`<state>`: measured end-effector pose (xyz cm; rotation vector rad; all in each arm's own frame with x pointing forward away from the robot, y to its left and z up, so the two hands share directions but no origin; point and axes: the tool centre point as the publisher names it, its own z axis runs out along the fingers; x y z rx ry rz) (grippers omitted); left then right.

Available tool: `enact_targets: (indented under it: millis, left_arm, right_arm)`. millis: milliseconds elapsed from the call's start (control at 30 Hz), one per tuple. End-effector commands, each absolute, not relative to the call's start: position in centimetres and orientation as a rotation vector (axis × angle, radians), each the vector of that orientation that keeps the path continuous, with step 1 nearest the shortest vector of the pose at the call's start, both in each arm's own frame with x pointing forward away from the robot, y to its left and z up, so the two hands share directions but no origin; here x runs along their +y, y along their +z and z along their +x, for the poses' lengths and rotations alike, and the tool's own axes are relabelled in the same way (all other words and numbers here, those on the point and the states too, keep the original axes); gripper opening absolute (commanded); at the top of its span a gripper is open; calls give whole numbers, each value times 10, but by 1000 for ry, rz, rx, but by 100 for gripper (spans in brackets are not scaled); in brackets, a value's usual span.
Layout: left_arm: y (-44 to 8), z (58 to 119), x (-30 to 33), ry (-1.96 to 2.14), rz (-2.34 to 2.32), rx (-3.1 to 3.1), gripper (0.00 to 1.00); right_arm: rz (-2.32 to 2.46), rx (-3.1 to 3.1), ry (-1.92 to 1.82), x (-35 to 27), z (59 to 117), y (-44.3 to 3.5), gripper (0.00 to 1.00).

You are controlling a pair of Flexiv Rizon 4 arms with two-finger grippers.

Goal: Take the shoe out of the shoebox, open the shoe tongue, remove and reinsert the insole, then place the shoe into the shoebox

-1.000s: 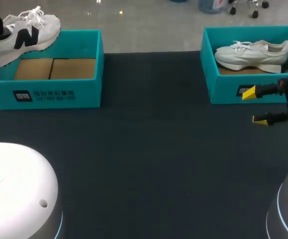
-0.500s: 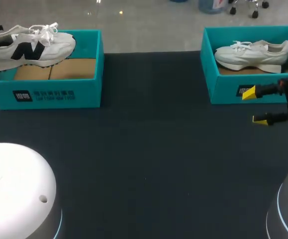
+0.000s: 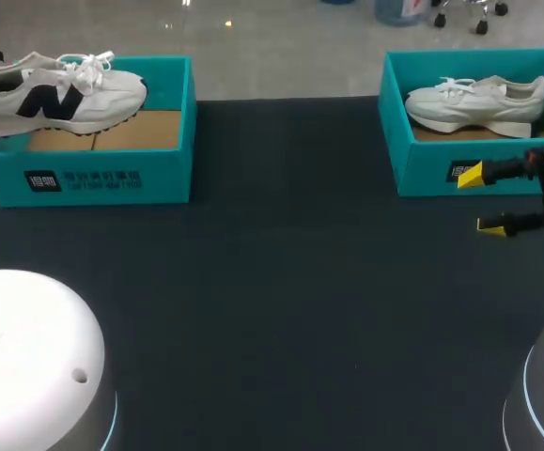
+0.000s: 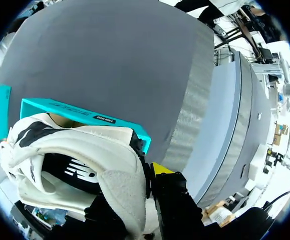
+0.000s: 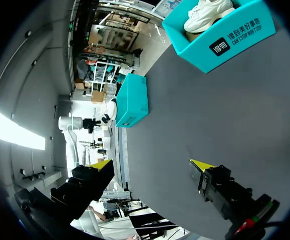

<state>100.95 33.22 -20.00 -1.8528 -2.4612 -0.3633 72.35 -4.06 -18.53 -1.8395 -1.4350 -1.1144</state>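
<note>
Plainly the left jaws were clamped on the heel of the shoe point(image 3: 74, 89), toe pointing right above the left shoebox point(image 3: 112, 178), while the right jaws hung apart, well off to the right.

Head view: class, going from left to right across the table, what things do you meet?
Black-marked shoe → white shoe. The left shoebox and right shoebox overlap their shoes, so they are left out.
</note>
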Motion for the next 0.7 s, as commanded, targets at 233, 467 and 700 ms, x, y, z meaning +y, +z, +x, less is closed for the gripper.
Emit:
enact_targets:
  millis: [233,467,700]
  left_arm:
    - [-209,1042,337,-348,-1963,-2344,0]
    - [-223,1049,329,-394,-2017,-2333,0]
    - [-252,1060,321,-391,-2010,-2339,0]
  right_arm:
    - [-1843,-1436,-1111,-40,723,-185,100]
    - [-1843,-1436,-1111,-40,723,-185,100]
    - [-1843,-1436,-1111,-40,723,-185,100]
